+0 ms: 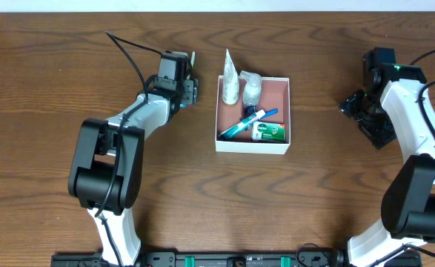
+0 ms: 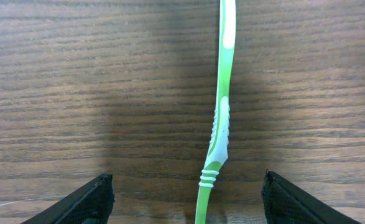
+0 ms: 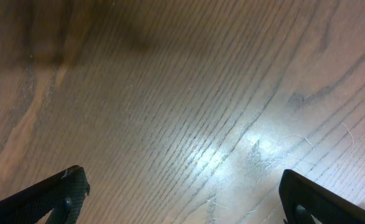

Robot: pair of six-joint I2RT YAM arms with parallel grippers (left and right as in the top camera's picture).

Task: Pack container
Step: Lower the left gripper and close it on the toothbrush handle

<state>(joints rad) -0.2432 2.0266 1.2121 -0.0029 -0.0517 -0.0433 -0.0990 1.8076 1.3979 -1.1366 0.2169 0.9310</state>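
A brown wooden table (image 1: pixel 54 89) is seen from above, with a robot arm at each side. The container (image 1: pixel 251 147), a square white box with a reddish-brown inside, sits at the middle of the table, between the arms. It already holds a white tube (image 1: pixel 230 81), a clear bottle (image 1: pixel 251 89), blue and teal sticks that may be toothbrushes (image 1: pixel 250 120), and a green-and-white packet (image 1: pixel 269 132), so packing looks mostly done. One green-and-white toothbrush (image 2: pixel 221 124) lies on the wood outside the box, to its left. The left gripper (image 2: pixel 185 190) hovers over it, jaws apart on either side of the handle and gripping nothing. The right gripper (image 3: pixel 185 193) hangs spread wide and empty over bare wood, well right of the box. Grasping and boxing that toothbrush seems the only step left.
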